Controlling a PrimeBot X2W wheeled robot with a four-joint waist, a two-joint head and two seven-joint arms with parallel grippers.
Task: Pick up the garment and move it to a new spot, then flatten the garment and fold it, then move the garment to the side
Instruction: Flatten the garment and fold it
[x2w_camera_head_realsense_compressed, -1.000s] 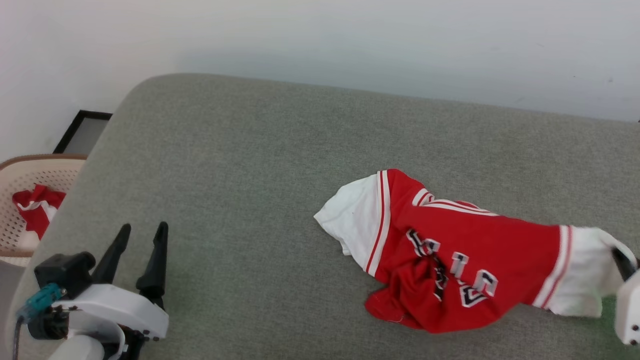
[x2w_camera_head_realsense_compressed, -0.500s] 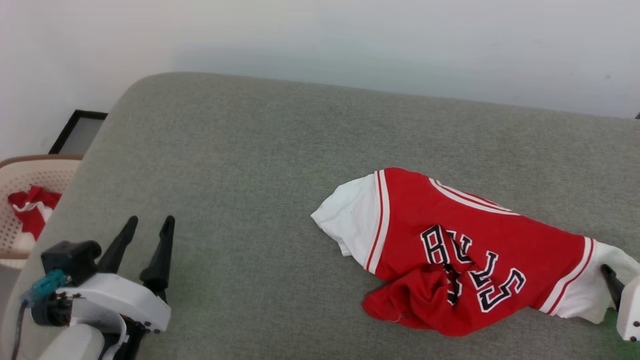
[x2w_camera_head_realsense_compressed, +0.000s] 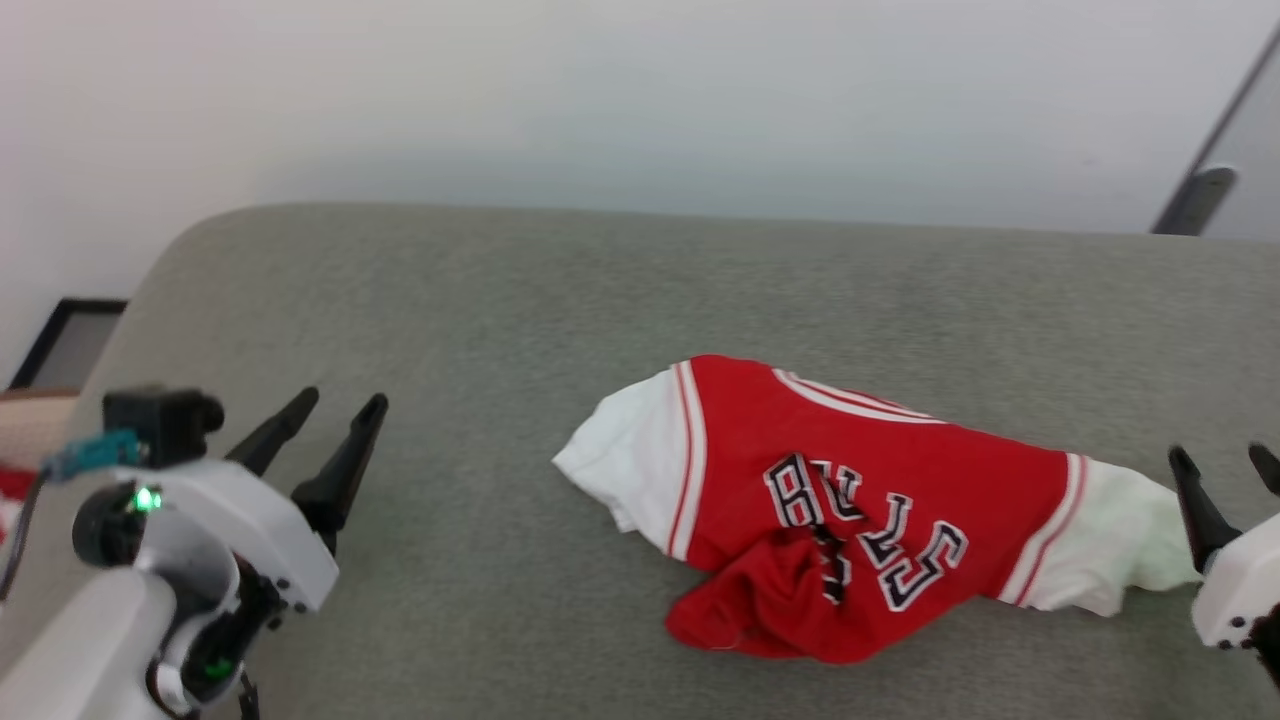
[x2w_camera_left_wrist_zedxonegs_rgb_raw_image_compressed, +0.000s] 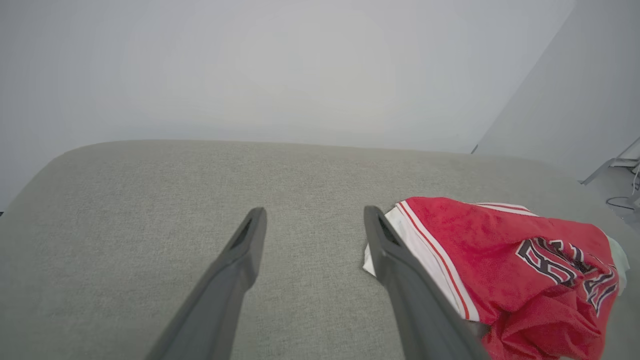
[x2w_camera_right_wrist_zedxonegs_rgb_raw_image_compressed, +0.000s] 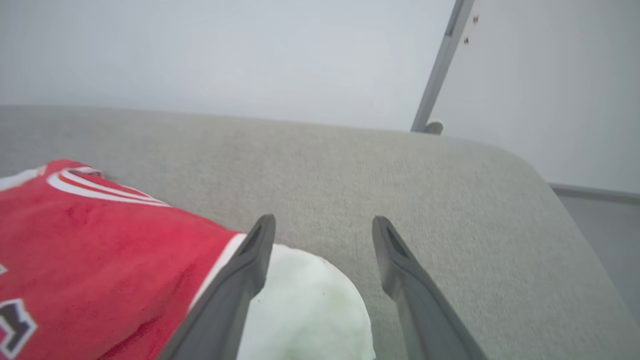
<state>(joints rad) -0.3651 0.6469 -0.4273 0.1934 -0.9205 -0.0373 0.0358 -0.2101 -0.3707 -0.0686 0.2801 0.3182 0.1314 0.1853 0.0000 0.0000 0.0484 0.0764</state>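
Observation:
The garment (x2w_camera_head_realsense_compressed: 850, 500), a red shirt with white sleeves and black lettering, lies crumpled on the grey cushioned surface (x2w_camera_head_realsense_compressed: 480, 320). My right gripper (x2w_camera_head_realsense_compressed: 1225, 462) is open at the far right, just off the shirt's white sleeve end, holding nothing. In the right wrist view its fingers (x2w_camera_right_wrist_zedxonegs_rgb_raw_image_compressed: 250, 260) straddle the edge of the white sleeve (x2w_camera_right_wrist_zedxonegs_rgb_raw_image_compressed: 305, 310). My left gripper (x2w_camera_head_realsense_compressed: 338, 408) is open at the lower left, well apart from the shirt. From the left wrist, the open gripper (x2w_camera_left_wrist_zedxonegs_rgb_raw_image_compressed: 312, 220) has the garment (x2w_camera_left_wrist_zedxonegs_rgb_raw_image_compressed: 505, 260) to its right.
A pale basket edge (x2w_camera_head_realsense_compressed: 30, 430) with a bit of red cloth peeks in at the far left, with a dark-framed panel (x2w_camera_head_realsense_compressed: 60, 340) behind it. A white wall runs behind the cushion. A grey metal post (x2w_camera_head_realsense_compressed: 1200, 190) leans at the upper right.
My right gripper has let go of the white sleeve and opened. The sleeve dropped onto the cushion and the lettering unfolded. The head camera has shifted, and the left arm now sits higher in view.

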